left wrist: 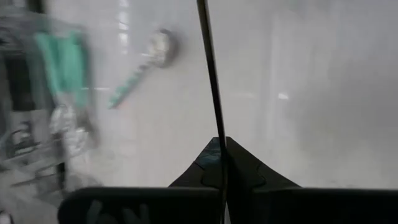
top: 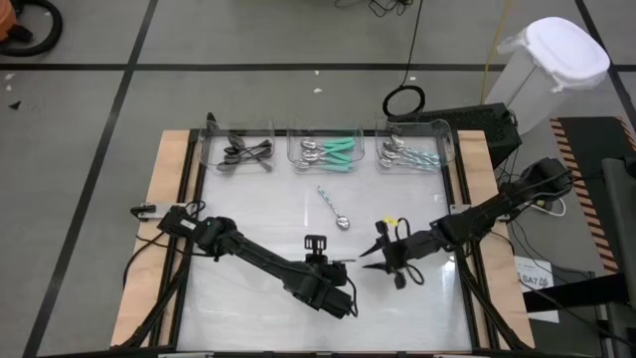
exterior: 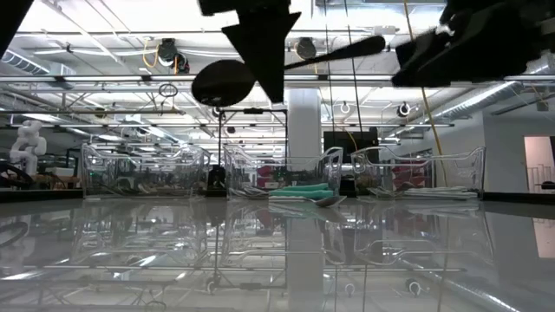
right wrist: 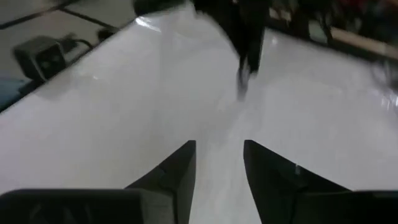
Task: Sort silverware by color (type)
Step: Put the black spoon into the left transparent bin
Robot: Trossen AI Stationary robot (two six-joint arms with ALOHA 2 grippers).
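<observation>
A dark spoon [exterior: 224, 82] hangs high over the middle of the table, and my left gripper [left wrist: 222, 148] is shut on it. My right gripper [right wrist: 219, 152] stands open with nothing between its fingers, just right of the left one [top: 343, 265] and pointing toward it. A silver spoon with a pale blue-green handle [top: 333, 209] lies flat on the white table top. At the far edge stand three clear bins: dark utensils in the left bin [top: 243, 151], teal-handled ones in the middle bin [top: 333, 151], pale-blue-handled ones in the right bin [top: 409, 154]. My left gripper pinches the dark spoon's handle [left wrist: 217, 127] between its two fingers, close to the bowl as the low view shows. The fingers [exterior: 264, 43] come from above, pointing down, and lie across the handle. The spoon is lifted clear, its free handle end [exterior: 368, 45] reaching toward my right gripper.
Black rails frame the table top [top: 248, 229]. A white lidded bin [top: 552, 70] stands beyond the far right corner, with cables and a black box [top: 477, 124] behind the right bin. The near half of the table around both arms holds no objects.
</observation>
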